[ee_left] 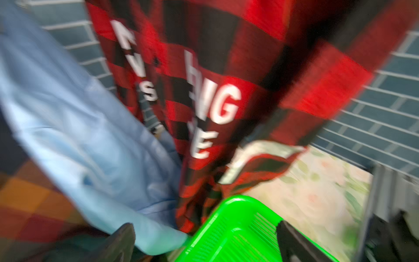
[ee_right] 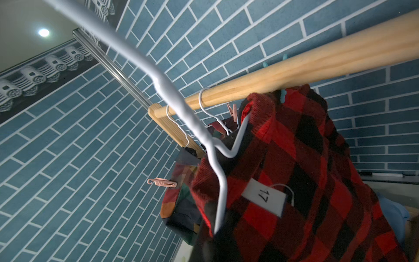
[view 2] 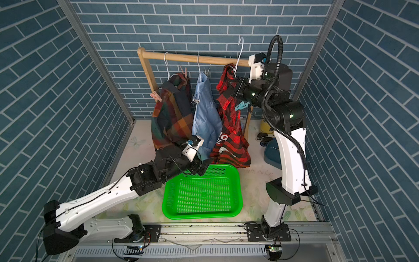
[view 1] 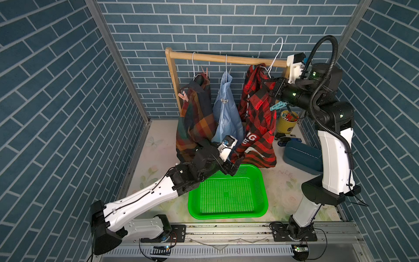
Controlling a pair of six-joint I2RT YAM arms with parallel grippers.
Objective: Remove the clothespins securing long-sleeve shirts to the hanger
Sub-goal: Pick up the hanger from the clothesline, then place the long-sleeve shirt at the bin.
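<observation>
**A:** Top views first. What's the count?

**B:** Three shirts: plaid shirt (view 1: 195, 122), blue shirt (view 1: 226, 120), red check shirt (view 1: 260, 127). Four pegs show: upper pink clothespin (view 1: 205, 71), lower pink clothespin (view 1: 183, 96), pale clothespin (view 1: 224, 100), teal clothespin (view 1: 277, 106).

**A:** And the pincers?

**B:** The right pincer (view 1: 264, 81) is clenched on the white hanger (view 1: 275, 56) at the red collar, with the teal clothespin just below it. The left pincer (view 2: 204, 167) is released wide over the green basket (view 1: 226, 213), holding nothing.

**A:** Wrist views?

**B:** Left wrist: blurred, fingers far apart, red hem ahead. Right wrist: both pink pegs lie beyond the hanger wire.
</observation>
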